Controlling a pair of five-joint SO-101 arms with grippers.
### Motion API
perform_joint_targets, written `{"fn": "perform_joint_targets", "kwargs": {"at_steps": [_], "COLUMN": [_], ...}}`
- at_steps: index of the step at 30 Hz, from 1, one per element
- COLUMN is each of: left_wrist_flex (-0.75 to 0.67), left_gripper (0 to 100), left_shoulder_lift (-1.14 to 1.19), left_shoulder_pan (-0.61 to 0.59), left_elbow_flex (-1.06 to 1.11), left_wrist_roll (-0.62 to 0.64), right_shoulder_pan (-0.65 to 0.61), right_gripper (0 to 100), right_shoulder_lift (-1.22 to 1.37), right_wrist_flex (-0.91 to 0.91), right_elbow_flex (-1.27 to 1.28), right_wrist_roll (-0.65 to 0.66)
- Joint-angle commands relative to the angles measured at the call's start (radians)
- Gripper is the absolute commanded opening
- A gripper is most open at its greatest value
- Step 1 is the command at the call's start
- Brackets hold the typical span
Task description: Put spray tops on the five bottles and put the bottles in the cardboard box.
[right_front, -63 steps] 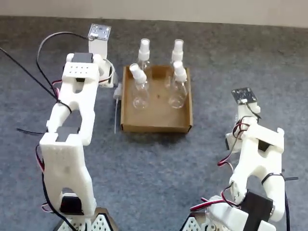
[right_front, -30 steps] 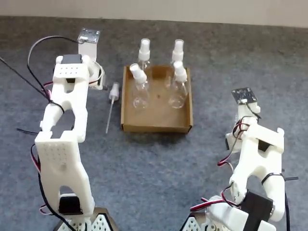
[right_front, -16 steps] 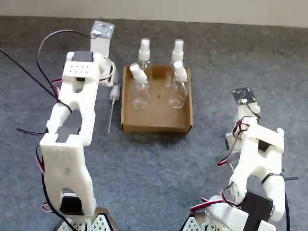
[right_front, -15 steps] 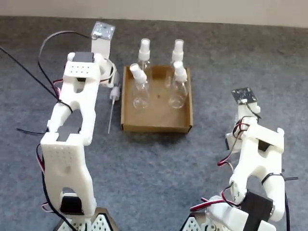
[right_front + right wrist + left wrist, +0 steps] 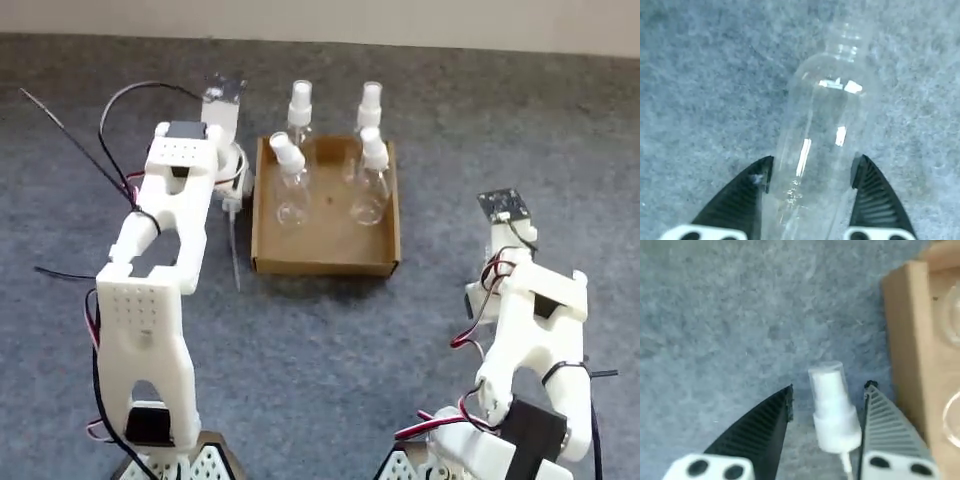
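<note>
Left gripper [image 5: 830, 389]: spread wide, one finger on each side of the spray top [image 5: 832, 410], gripping nothing.
Spray top: lies on the grey carpet [image 5: 450, 120] just beside the cardboard box's [image 5: 325, 265] outer wall, with its thin dip tube trailing along that wall.
Right gripper [image 5: 813, 161]: part open around a clear uncapped bottle [image 5: 825, 115], low over the carpet.
Cardboard box: four capped bottles [image 5: 290, 185] stand inside in two pairs.

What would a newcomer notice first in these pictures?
Four clear bottles with white spray tops stand in the shallow brown cardboard box. Beside it, the left arm's fingers straddle a loose white spray top on the grey carpet; the right arm's fingers straddle a capless clear plastic bottle.
</note>
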Motion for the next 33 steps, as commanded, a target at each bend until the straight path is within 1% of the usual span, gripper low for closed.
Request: {"fn": "perform_joint_targets", "kwargs": {"at_steps": [1, 3, 9, 14, 16, 19, 22, 24, 27, 29, 31, 33], "left_wrist_flex": [-0.006, -0.005, 0.069, 0.112, 0.140, 0.213, 0.296, 0.347, 0.365, 0.364, 0.313, 0.233], "left_gripper": [21, 20, 8, 5, 3, 2, 2, 2, 2, 2, 2, 2], "left_shoulder_lift": [-0.005, -0.008, -0.010, -0.024, -0.065, -0.157, -0.268, -0.331, -0.429, -0.499, -0.578, -0.665], "left_shoulder_pan": [0.021, 0.019, 0.012, 0.008, 0.008, 0.008, 0.007, -0.001, -0.002, 0.001, 0.002, -0.001], "left_elbow_flex": [-0.022, -0.019, -0.024, -0.024, -0.021, -0.021, -0.013, -0.008, 0.076, 0.179, 0.291, 0.418], "left_wrist_roll": [-0.012, -0.014, -0.011, -0.011, -0.011, -0.011, -0.011, -0.011, -0.012, -0.012, -0.014, -0.012], "right_shoulder_pan": [-0.005, -0.005, -0.004, 0.002, 0.002, 0.004, 0.002, 0.001, 0.008, 0.015, 0.016, 0.007], "right_gripper": [13.5, 13.5, 13.5, 13.5, 14.4, 19.6, 23.3, 24.0, 24.5, 24.5, 24.5, 24.5], "right_shoulder_lift": [-0.008, -0.008, -0.008, -0.008, -0.008, -0.010, -0.010, -0.010, -0.010, -0.010, -0.010, -0.010], "right_wrist_flex": [-0.008, -0.008, -0.008, 0.004, 0.050, 0.099, 0.116, 0.120, 0.179, 0.231, 0.265, 0.302], "right_elbow_flex": [-0.004, -0.004, -0.004, -0.005, -0.012, -0.013, -0.015, -0.028, -0.088, -0.140, -0.202, -0.263], "right_wrist_roll": [-0.003, -0.003, -0.003, -0.006, -0.006, -0.005, -0.005, -0.005, -0.005, -0.006, -0.011, -0.012]}}
